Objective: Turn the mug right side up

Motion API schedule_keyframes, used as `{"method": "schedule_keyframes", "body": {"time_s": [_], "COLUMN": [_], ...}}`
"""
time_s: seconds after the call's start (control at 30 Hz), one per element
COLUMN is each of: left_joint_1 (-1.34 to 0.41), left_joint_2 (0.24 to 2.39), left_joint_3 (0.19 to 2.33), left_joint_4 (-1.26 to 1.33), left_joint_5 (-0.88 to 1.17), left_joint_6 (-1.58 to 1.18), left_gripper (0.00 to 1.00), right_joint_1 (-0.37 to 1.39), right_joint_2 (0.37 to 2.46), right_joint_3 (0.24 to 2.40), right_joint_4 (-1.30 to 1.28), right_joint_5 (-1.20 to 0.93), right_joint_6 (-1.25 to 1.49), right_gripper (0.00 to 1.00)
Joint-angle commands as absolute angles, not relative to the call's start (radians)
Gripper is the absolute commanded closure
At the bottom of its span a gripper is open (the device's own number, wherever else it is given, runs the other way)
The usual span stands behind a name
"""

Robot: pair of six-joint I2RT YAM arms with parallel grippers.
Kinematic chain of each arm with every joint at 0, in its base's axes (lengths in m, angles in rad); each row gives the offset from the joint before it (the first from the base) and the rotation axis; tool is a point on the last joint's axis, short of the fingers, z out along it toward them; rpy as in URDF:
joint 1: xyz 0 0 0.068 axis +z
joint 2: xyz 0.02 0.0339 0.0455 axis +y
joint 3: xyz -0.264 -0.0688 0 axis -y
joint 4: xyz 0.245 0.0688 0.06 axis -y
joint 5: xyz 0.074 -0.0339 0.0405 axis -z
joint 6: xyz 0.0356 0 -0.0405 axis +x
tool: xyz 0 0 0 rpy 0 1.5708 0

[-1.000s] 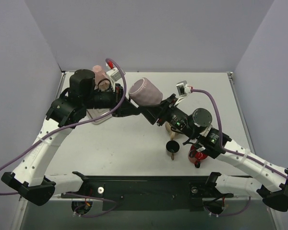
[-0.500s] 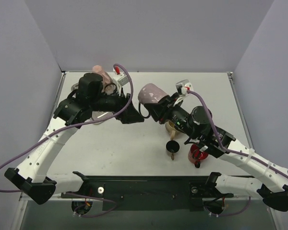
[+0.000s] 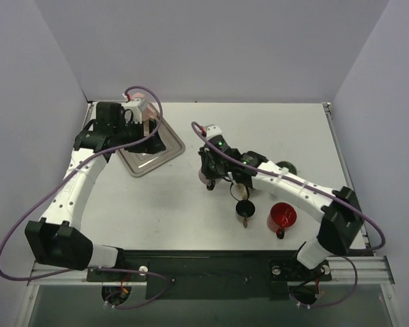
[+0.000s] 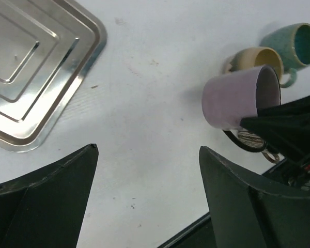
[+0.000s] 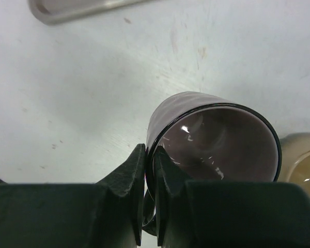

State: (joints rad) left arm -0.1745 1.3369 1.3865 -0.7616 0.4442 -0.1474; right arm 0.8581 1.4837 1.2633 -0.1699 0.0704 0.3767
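Note:
The pink mug [image 4: 232, 99] is tilted just above the table, its mouth turned toward my right gripper. In the right wrist view my right gripper [image 5: 150, 155] is shut on the mug's [image 5: 212, 137] dark rim, one finger inside and one outside the wall. From above only a sliver of the mug [image 3: 206, 178] shows under the right gripper [image 3: 211, 170]. My left gripper [image 4: 148, 149] is open with nothing in it, well to the left of the mug. In the top view the left gripper [image 3: 162, 143] hangs over the steel tray [image 3: 144, 163].
A tan mug [image 4: 258, 59] and a teal mug [image 4: 295, 44] stand to the right of the pink one. A small black cup [image 3: 245, 208] and a red cup [image 3: 281, 216] sit near the front right. The steel tray [image 4: 31, 67] lies at the back left.
My left gripper let go of the mug, opened wide and drew back left over the tray. My right gripper closed on the rim and carried the mug down toward the table.

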Motion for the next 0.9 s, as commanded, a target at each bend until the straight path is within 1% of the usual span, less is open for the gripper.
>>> {"method": "schedule_keyframes", "body": {"time_s": [0.0,0.07,0.13,0.23,0.27,0.4,0.43,0.47,0.5,0.53,0.57,0.7,0.73,0.87], "left_joint_1": [-0.147,-0.144,-0.144,-0.147,-0.146,-0.156,-0.166,-0.182,-0.19,-0.205,-0.212,-0.244,-0.245,-0.245], "left_joint_2": [1.465,1.543,1.606,1.695,1.713,1.862,1.918,1.949,2.001,2.026,2.081,2.251,2.282,2.434], "left_joint_3": [1.426,1.46,1.486,1.509,1.52,1.652,1.704,1.724,1.761,1.779,1.823,2.012,2.084,2.248], "left_joint_4": [-0.67,-0.635,-0.576,-0.442,-0.424,-0.368,-0.364,-0.357,-0.341,-0.338,-0.344,-0.414,-0.434,-0.526], "left_joint_5": [0.296,0.206,0.088,-0.058,-0.066,-0.195,-0.28,-0.37,-0.4,-0.452,-0.463,-0.574,-0.601,-0.681], "left_joint_6": [-0.11,-0.114,-0.138,-0.17,-0.196,-0.287,-0.304,-0.333,-0.34,-0.36,-0.371,-0.423,-0.443,-0.505], "left_gripper": [0.1,0.09,0.09,0.08,0.08,0.08,0.08,0.08,0.08,0.07,0.06,0.05,0.05,0.05], "right_joint_1": [0.862,0.865,0.865,0.836,0.83,0.79,0.788,0.788,0.79,0.79,0.788,0.788,0.793,0.811], "right_joint_2": [1.622,1.707,1.764,1.808,1.828,1.874,1.881,1.888,1.893,1.899,1.904,1.898,1.891,1.849], "right_joint_3": [1.408,1.481,1.515,1.511,1.509,1.5,1.5,1.5,1.502,1.502,1.505,1.512,1.513,1.497], "right_joint_4": [-0.324,-0.423,-0.463,-0.454,-0.45,-0.437,-0.437,-0.439,-0.439,-0.442,-0.443,-0.471,-0.475,-0.48], "right_joint_5": [0.118,0.149,0.138,0.083,0.083,0.074,0.081,0.09,0.106,0.109,0.11,0.127,0.138,0.133], "right_joint_6": [0.376,0.354,0.347,0.357,0.36,0.388,0.394,0.393,0.39,0.388,0.385,0.376,0.373,0.35], "right_gripper": [1.0,1.0,1.0,1.0,1.0,1.0,0.89,0.8,0.72,0.69,0.63,0.51,0.5,0.48]}}
